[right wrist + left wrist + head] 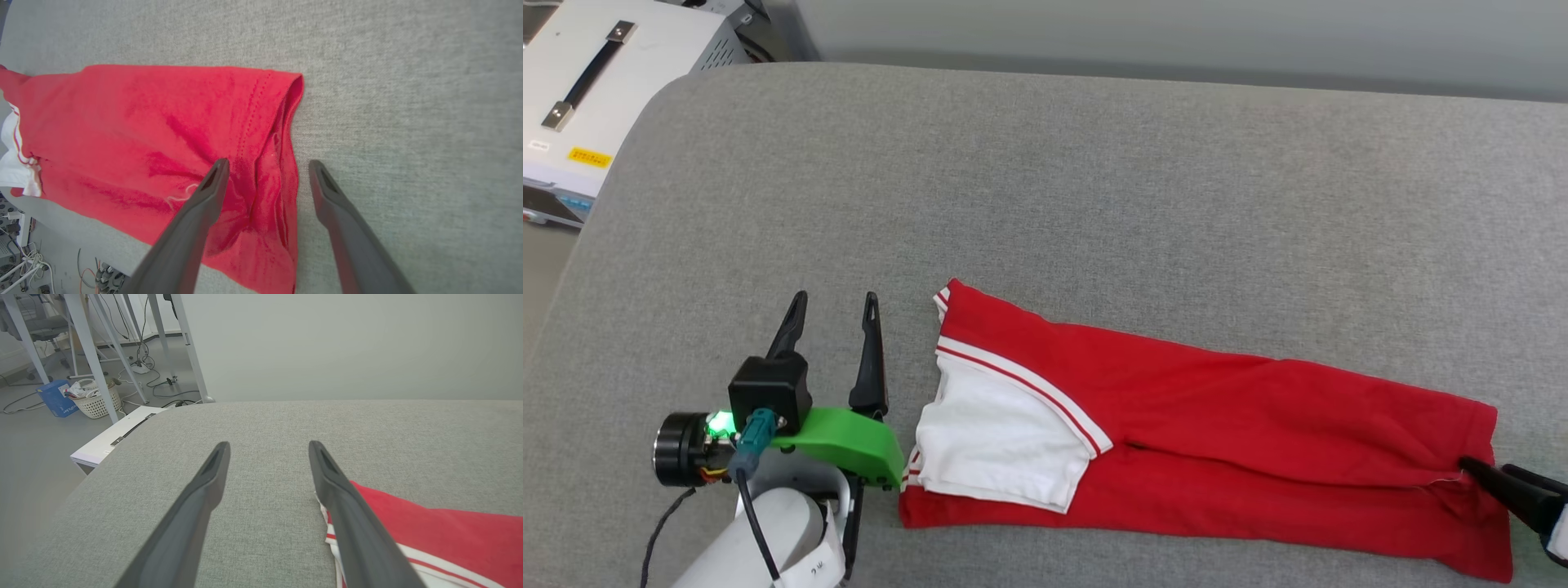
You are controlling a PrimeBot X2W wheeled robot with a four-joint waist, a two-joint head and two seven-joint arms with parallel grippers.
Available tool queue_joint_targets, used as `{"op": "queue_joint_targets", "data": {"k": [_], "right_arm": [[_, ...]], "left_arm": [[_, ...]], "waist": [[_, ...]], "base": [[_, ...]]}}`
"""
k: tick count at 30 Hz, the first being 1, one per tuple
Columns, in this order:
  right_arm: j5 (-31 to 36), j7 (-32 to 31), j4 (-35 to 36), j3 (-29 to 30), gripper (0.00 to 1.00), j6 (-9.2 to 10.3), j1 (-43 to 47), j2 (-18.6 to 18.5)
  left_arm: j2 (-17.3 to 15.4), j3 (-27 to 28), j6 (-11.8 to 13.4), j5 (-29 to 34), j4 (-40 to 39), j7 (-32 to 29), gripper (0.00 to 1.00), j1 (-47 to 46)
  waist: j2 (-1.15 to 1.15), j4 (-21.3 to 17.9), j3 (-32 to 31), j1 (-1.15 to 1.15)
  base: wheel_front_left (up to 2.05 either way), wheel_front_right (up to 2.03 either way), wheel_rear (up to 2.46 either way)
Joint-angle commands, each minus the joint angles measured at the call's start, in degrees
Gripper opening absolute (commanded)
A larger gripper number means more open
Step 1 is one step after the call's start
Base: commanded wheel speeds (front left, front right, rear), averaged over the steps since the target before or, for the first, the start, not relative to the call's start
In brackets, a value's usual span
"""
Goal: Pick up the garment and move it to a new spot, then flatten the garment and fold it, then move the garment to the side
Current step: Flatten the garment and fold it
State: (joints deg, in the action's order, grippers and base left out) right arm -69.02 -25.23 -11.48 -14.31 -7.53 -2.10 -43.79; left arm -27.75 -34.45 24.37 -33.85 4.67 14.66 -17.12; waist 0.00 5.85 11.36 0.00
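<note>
The garment (1217, 425) lies folded into a long red strip on the grey surface (1094, 180), a white layer showing at its left end. The left gripper (836, 298) stands spread and empty just beside the sleeve end. The right gripper (268, 163), cut off at the head view's edge, has its fingers (196, 212) released over the hem.

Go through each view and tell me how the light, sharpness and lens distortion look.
Head view: even, soft light, no glare, the garment sharp. Left wrist view: wide-angle bend tilts the metal frame legs; the left end effector softens toward the lens. Right wrist view: the red cloth looks strongly saturated; the right end effector blurs near the bottom edge.
</note>
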Motion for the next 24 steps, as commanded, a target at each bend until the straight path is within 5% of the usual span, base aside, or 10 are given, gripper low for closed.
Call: {"op": "queue_joint_targets", "data": {"k": [1, 14, 16, 17, 24], "right_arm": [[0.6, -0.4, -1.1, -0.6, 1.00, 0.04, -1.6, 1.0], [1.6, -3.2, -5.3, -8.5, 1.00, 0.04, -4.9, 6.9], [1.6, -2.5, -5.5, -8.8, 0.16, 0.04, -5.3, 6.9], [1.4, -2.4, -5.6, -8.9, 0.00, 0.04, -5.4, 6.9], [0.3, -0.5, -6.9, -7.2, 0.00, 0.04, -6.8, 3.3]], "left_arm": [[1.2, 1.4, -0.9, 1.8, -0.3, 0.3, 1.00, 1.7], [11.4, 14.7, -8.8, 14.5, -2.1, 0.3, 1.00, 9.2], [12.6, 15.8, -10.1, 15.8, -1.9, 0.3, 1.00, 9.9], [13.0, 16.2, -10.6, 16.3, -1.8, 0.3, 1.00, 10.1], [16.0, 19.7, -13.8, 20.1, -0.8, 0.3, 1.00, 11.5]], "waist": [[0.00, 0.4, 0.6, 0.00], [0.00, 0.6, 1.1, 0.00], [0.00, 0.4, 0.9, 0.00], [0.00, 0.3, 0.8, 0.00], [0.00, -0.2, -0.9, 0.00]], "base": [[0.00, 0.00, 0.00], [0.00, 0.00, 0.00], [0.00, 0.00, 0.00], [0.00, 0.00, 0.00], [0.00, 0.00, 0.00]]}}
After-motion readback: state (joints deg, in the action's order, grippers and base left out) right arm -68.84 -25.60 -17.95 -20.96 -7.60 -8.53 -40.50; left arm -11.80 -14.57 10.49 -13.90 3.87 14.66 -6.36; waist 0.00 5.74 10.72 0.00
